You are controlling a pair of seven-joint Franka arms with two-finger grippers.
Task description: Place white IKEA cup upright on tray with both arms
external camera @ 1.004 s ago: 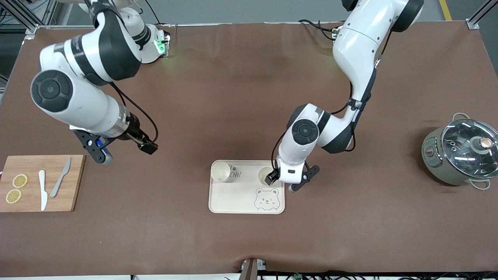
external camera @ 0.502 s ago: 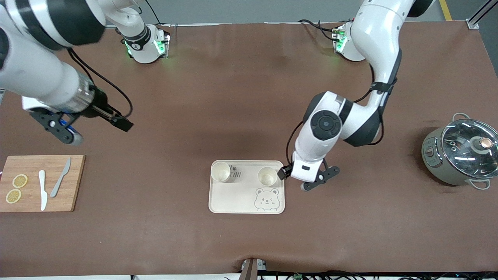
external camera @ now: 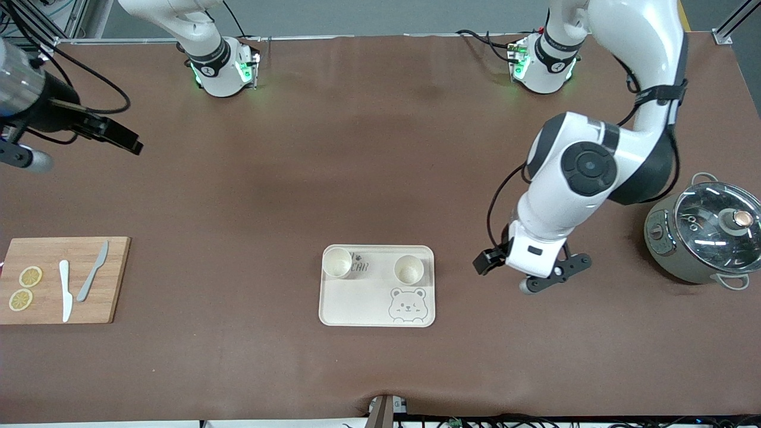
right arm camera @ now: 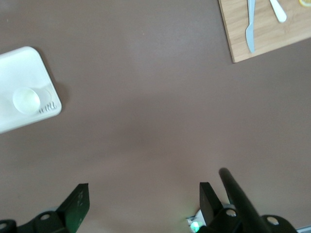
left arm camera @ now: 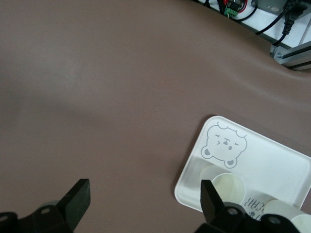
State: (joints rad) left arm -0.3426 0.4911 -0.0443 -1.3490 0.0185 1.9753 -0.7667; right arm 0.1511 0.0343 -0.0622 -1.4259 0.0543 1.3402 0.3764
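The cream tray [external camera: 357, 303] with a bear face lies on the brown table. Two white cups stand upright on it, one [external camera: 337, 262] toward the right arm's end by the lettering, one [external camera: 409, 269] toward the left arm's end. My left gripper [external camera: 550, 274] is open and empty over bare table, beside the tray toward the left arm's end. In the left wrist view the gripper [left arm camera: 144, 199] shows open, with the tray [left arm camera: 272, 160] and a cup [left arm camera: 226, 184] past one finger. My right gripper [external camera: 27, 159] is raised at the right arm's end, open and empty [right arm camera: 143, 201].
A wooden cutting board [external camera: 113, 297] with two knives and lemon slices lies toward the right arm's end, also in the right wrist view [right arm camera: 272, 34]. A grey pot with a glass lid [external camera: 707, 238] stands toward the left arm's end. The right wrist view shows the tray [right arm camera: 19, 63] with a cup [right arm camera: 26, 99].
My left gripper has drawn away from the cup on the tray and moved toward the left arm's end. My right arm has swung up and away toward its end of the table.
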